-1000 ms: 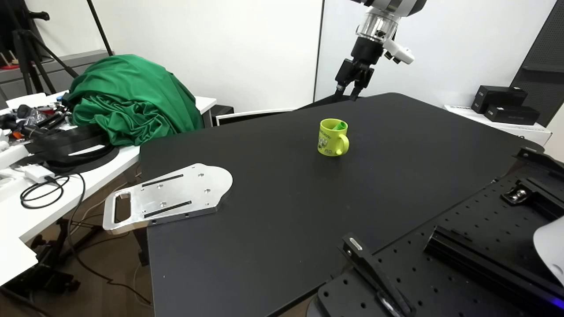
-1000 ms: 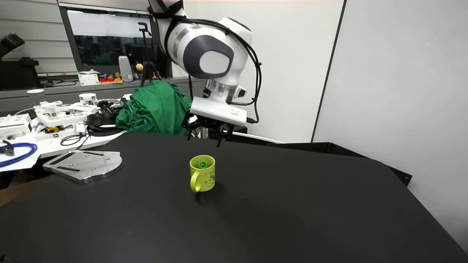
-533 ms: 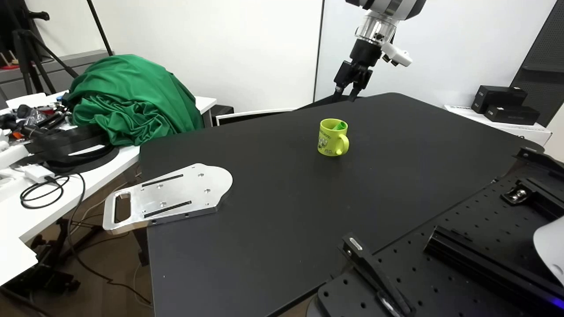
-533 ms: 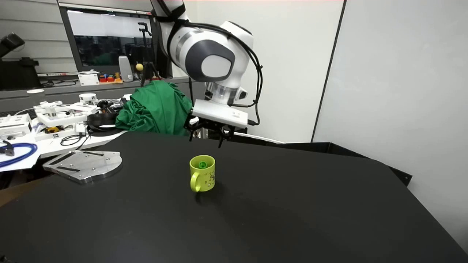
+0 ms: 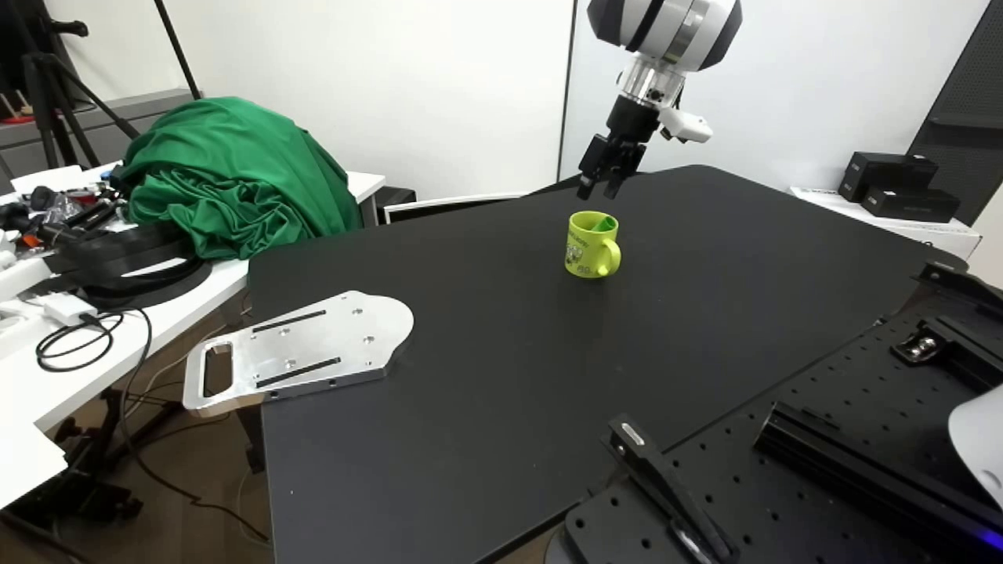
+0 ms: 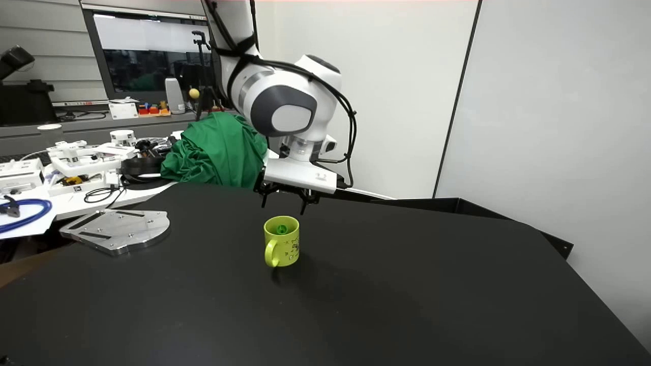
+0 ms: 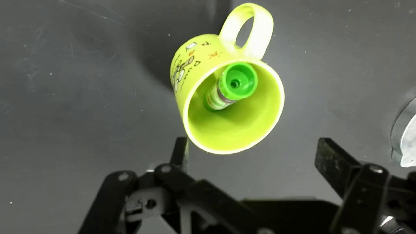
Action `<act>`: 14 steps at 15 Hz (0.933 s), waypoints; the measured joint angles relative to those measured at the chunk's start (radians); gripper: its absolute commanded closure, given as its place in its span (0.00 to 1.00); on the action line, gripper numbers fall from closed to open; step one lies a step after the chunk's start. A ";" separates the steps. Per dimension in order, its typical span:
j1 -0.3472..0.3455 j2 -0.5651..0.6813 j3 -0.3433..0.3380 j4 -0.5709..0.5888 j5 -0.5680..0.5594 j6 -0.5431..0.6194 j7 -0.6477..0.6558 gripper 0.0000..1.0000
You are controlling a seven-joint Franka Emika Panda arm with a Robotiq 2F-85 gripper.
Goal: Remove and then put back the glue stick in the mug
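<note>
In my wrist view my gripper was spread wide, its two fingers well apart, with bare dark table showing between them. Just past the fingertips stood the lime-green mug, its handle pointing away from them. The green glue stick leaned inside the mug, hollow end up, on the handle side. At the right edge I caught the rounded end of a silvery plate.

In an exterior view I hung in the air, fingers downward and apart. The mug sat upright on the table, the glue stick's green end showing at its rim. Well apart from it, the plate jutted over the table's edge. Green cloth was heaped on a white side table.

In an exterior view my arm reached down, black cables strapped along it. My parted fingers appeared just above the mug's rim; how far behind it, I could not tell. The glue stick's round end showed down inside the mug. A dark screen stood behind the cloth.
</note>
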 measured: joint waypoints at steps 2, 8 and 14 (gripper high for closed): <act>0.000 0.015 0.015 0.004 -0.005 0.014 0.000 0.00; 0.000 0.040 0.039 0.007 -0.038 0.024 0.007 0.00; -0.001 0.053 0.040 0.007 -0.054 0.024 0.020 0.00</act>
